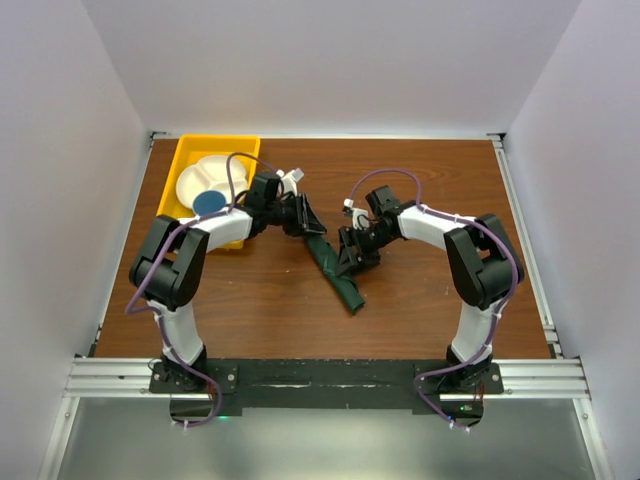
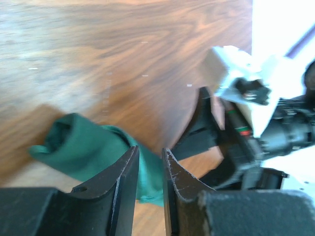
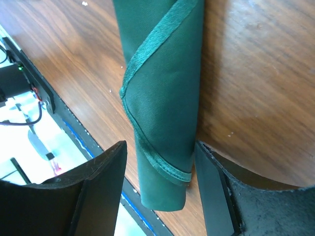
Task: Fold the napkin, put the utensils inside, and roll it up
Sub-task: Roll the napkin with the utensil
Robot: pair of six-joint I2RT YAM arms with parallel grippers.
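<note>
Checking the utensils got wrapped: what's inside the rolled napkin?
The napkin shows only green cloth folds at its open end, no metal. Its interior is covered; utensils cannot be confirmed.

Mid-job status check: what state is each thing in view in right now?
napkin: rolled up, lying on the table.
left gripper: nearly shut, above the napkin near one end.
right gripper: open, jaws astride the napkin.
utensils: not visible.
blue cup: on the white plate in the yellow tray.

A brown wood-grain table (image 1: pixel 400 320) fills the middle. Plain white walls (image 1: pixel 330 60) close it in at nine, twelve and three o'clock. A metal rail (image 1: pixel 540 375) runs along its six o'clock edge, and a thinner strip (image 1: pixel 522 230) at three. The light is bright and even.
</note>
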